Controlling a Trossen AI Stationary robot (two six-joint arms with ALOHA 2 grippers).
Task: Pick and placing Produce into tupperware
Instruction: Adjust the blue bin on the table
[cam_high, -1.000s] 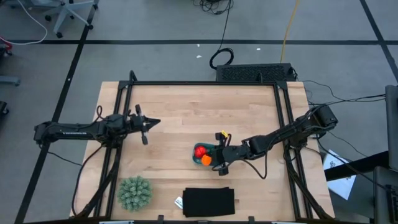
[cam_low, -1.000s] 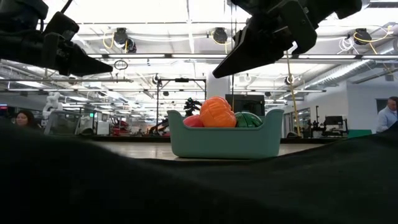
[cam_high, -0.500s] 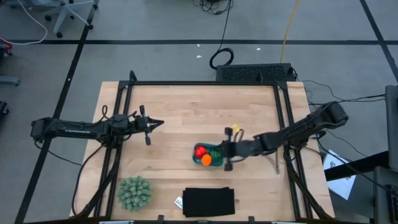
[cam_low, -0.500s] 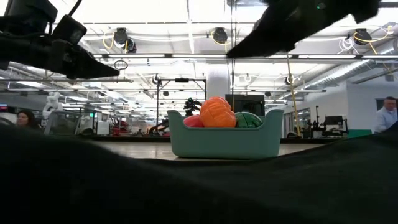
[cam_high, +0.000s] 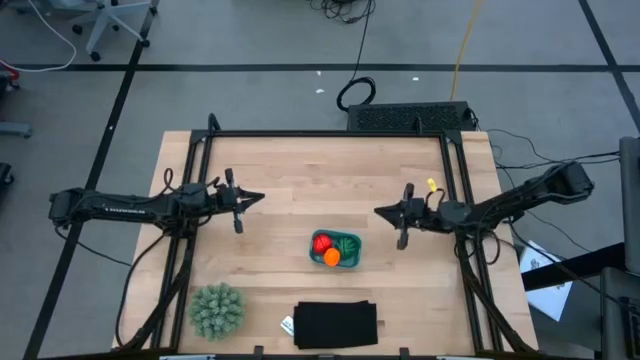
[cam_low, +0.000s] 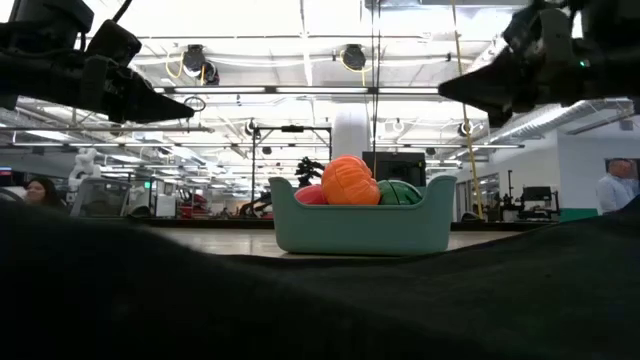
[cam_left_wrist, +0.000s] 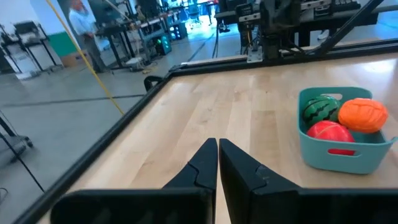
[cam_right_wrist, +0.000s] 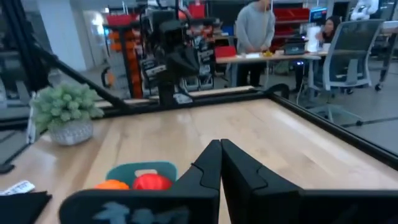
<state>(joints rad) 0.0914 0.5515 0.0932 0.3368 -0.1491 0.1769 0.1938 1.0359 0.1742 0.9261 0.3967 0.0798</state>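
The teal tupperware tub stands on the wooden table, right of centre. Inside it lie the red piece, the dark green striped piece and the orange piece; the low view shows the orange piece riding highest. My right gripper hovers above the table, right of and beyond the tub, shut and empty, pointing left. My left gripper hangs over the table's left half, shut and empty, pointing right. Both wrist views show closed fingertips, the left gripper and the right gripper.
A spiky pale-green potted plant sits near the table's near-left corner. A flat black rectangle lies at the near edge, with a small white tag beside it. A black frame rail borders the table. People stand in the room behind.
My right gripper has drawn back from just over the tub, rising and moving toward the table's right and far side until it stands well clear. The tub and the three pieces inside it have stayed put.
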